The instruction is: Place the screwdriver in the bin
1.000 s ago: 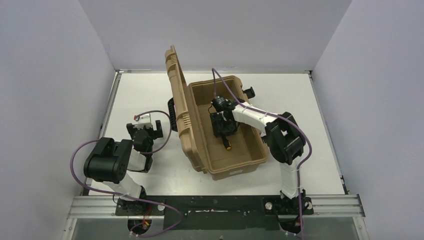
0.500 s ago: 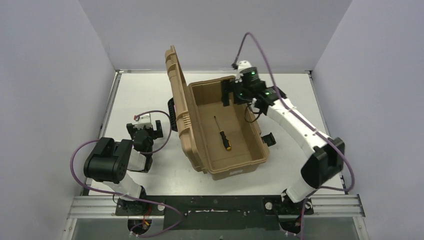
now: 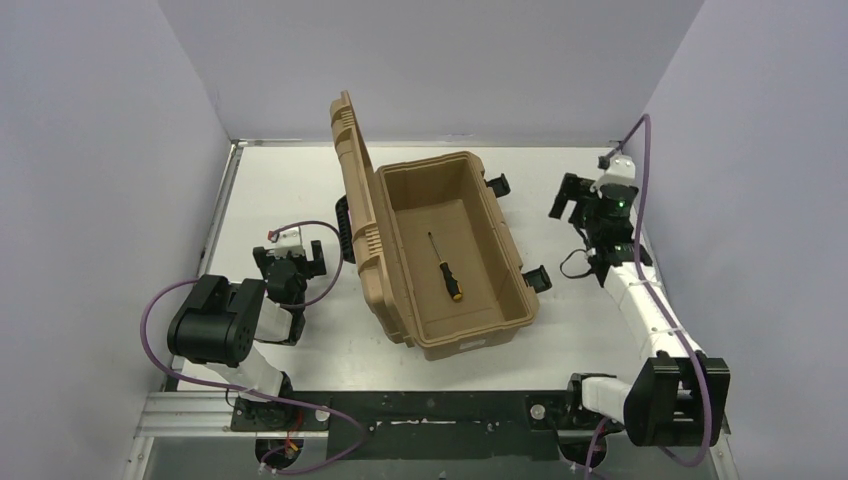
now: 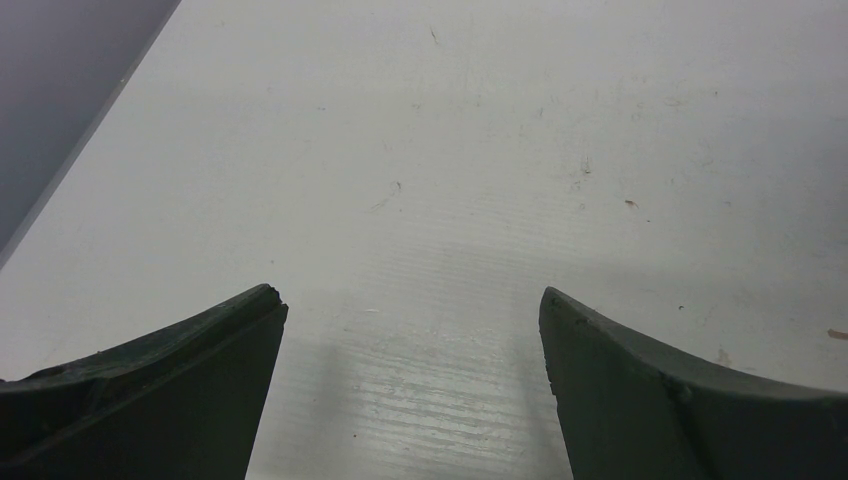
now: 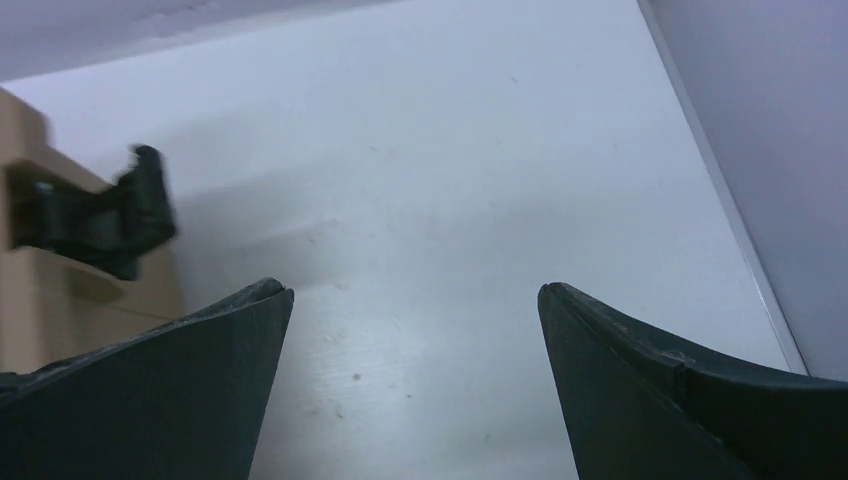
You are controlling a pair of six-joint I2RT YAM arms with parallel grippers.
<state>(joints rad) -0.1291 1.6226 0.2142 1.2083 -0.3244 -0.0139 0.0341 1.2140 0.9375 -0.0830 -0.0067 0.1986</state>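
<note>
The bin sits at the centre of the table, with its ribbed lid raised upright along the 9 o'clock side. The screwdriver lies flat on the bin floor near the middle. Its shaft tip points to 11 o'clock and its yellow-orange handle end to 5 o'clock. Nothing touches it.

Right gripper: located outside the bin at its 3 o'clock side, well apart from the screwdriver, over the table near the right wall. The fingers are spread wide and hold nothing. The right wrist view shows only table surface between them, with one black latch of the bin at 9 o'clock of that view.

Left gripper: located at 9 o'clock of the bin, beyond the lid, low over the table. The fingers are spread and hold nothing; the left wrist view shows only table surface between them
</note>
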